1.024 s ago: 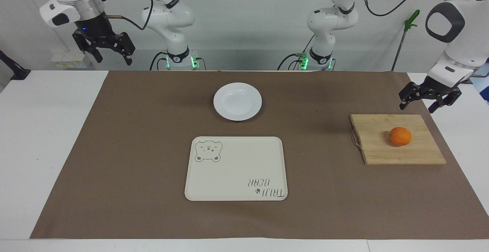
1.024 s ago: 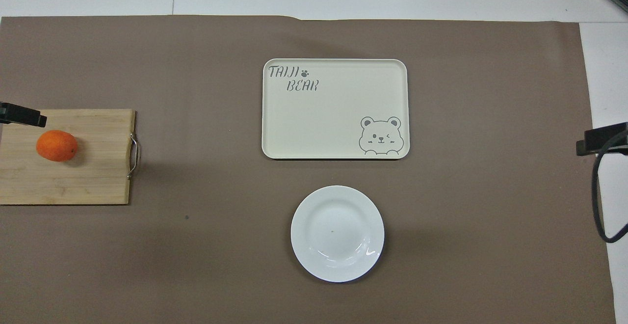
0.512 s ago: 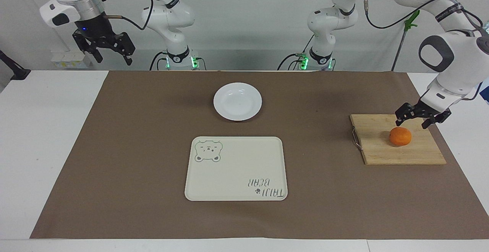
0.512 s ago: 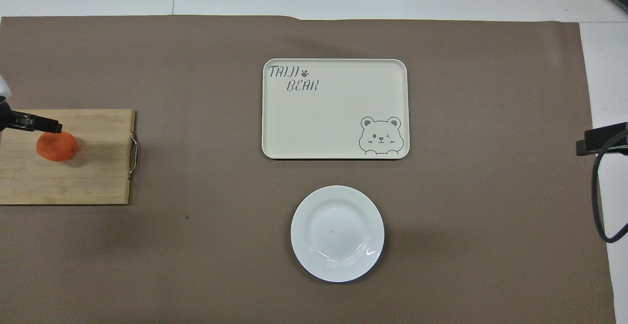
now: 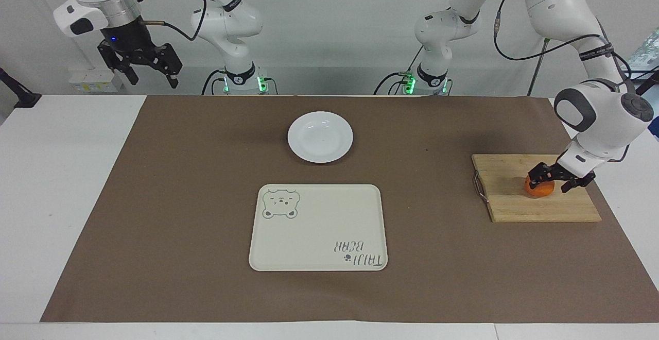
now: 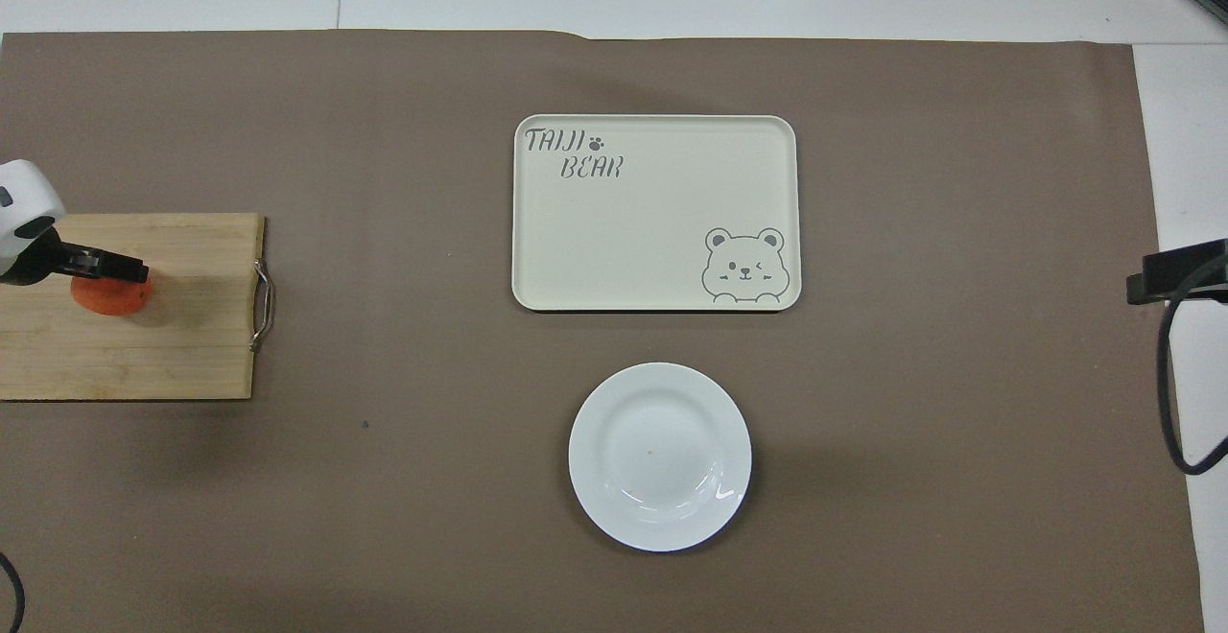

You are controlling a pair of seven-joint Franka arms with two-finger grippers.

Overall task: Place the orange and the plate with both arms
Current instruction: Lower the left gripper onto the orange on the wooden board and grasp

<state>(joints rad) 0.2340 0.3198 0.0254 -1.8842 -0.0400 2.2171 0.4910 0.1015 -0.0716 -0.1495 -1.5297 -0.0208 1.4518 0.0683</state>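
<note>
1. Brown paper covers the table; 2 arms at its edge.
2. Left gripper [image 5: 552, 179] is down over the orange [image 5: 539, 189], fingers spread either side, not yet pinching.
3. Orange sits on the wooden board [image 5: 535, 211], toward the left arm's end. Looks light, firm, round, apt to roll; best pinched across its widest part.
4. Plate [image 5: 320, 137], glossy and probably slippery, breakable: take by the rim. Lies nearer the robots than the tray [image 5: 318, 229].
5. Right gripper [image 5: 153, 74] waits aloft, spread.
</note>
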